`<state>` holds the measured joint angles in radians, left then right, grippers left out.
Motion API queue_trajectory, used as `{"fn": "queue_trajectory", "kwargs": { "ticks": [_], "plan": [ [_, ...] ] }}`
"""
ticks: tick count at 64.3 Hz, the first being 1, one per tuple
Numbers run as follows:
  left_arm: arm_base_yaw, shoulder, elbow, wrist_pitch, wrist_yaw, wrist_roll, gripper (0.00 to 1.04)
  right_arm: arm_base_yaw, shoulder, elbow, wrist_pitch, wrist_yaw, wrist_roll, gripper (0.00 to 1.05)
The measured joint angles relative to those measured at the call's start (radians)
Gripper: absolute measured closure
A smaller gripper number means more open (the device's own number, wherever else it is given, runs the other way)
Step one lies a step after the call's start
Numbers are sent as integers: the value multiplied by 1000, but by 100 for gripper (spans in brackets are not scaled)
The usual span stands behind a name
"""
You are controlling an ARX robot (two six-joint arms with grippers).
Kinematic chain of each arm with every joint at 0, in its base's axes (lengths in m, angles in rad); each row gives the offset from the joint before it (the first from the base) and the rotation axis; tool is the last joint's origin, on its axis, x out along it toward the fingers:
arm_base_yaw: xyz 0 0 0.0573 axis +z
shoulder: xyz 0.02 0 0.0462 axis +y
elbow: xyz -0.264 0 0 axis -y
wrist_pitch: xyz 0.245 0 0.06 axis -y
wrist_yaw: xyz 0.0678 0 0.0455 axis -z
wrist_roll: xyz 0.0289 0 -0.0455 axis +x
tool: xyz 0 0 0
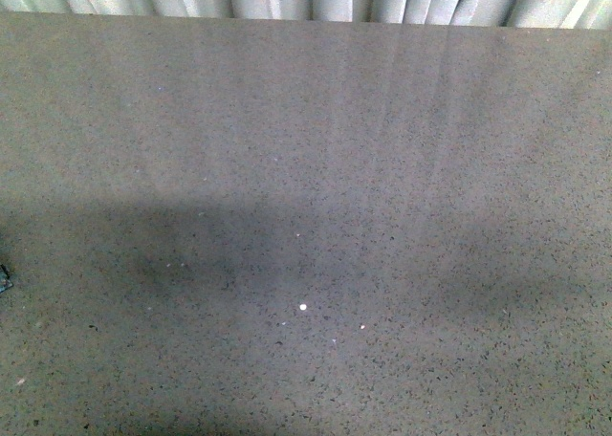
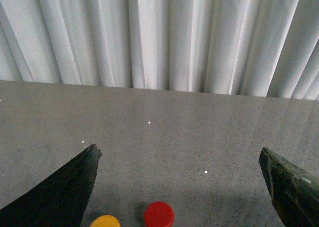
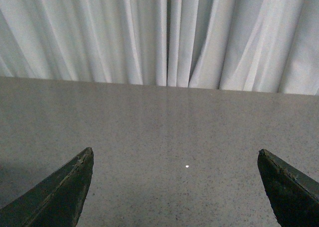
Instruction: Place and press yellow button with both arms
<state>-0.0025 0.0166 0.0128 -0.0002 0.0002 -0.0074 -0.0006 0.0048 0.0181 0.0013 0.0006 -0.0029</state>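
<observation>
Left claw (image 2: 179, 148) is spread wide and grips nothing, low over the bench (image 2: 164, 132). The yellow button (image 2: 105, 221) sits close under it, just beside the red button (image 2: 159, 214) and apart from it, so this looks like a line-up for the pick, though both caps are only partly in frame. Right claw (image 3: 175, 151) also gapes empty with no red button in its view, probably parked to do the press after placing. Front view shows only bench, no arm or button, so placing is not yet done; the curtain (image 2: 159, 38) hangs well beyond the red button.
</observation>
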Motion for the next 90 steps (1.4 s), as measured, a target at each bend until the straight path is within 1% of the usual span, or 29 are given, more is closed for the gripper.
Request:
{"fn": "queue_trajectory", "kwargs": {
  "ticks": [39, 40, 41, 42, 43, 44, 46, 49, 53, 62, 71, 79, 90],
  "plan": [
    [1, 2, 1, -3, 6, -3, 9, 0, 0, 0, 0, 0, 0, 9],
    [13, 18, 9, -31, 29, -15, 9, 0, 0, 0, 0, 0, 0, 9],
    [28, 51, 46, -123, 100, -37, 9, 0, 0, 0, 0, 0, 0, 9],
    [35, 73, 63, -165, 125, -53, 9, 0, 0, 0, 0, 0, 0, 9],
    [48, 126, 102, -245, 157, -69, 9, 0, 0, 0, 0, 0, 0, 9],
    [52, 157, 122, -281, 188, -79, 9, 0, 0, 0, 0, 0, 0, 9],
    [72, 275, 190, -398, 250, -103, 9, 0, 0, 0, 0, -2, 0, 9],
    [91, 373, 229, -437, 273, -114, 9, 0, 0, 0, 0, 0, 0, 9],
    [125, 494, 257, -391, 290, -109, 9, 0, 0, 0, 0, 0, 0, 9],
    [253, 750, 272, -153, 282, -46, 9, 0, 0, 0, 0, 0, 0, 9],
    [360, 961, 271, 34, 276, 12, 9, 0, 0, 0, 0, 0, 0, 9],
    [413, 1080, 271, 100, 271, 50, 9, 0, 0, 0, 0, 0, 0, 9],
    [431, 1138, 288, 120, 274, 84, 9, 0, 0, 0, 0, 0, 0, 9]
  ]
}}
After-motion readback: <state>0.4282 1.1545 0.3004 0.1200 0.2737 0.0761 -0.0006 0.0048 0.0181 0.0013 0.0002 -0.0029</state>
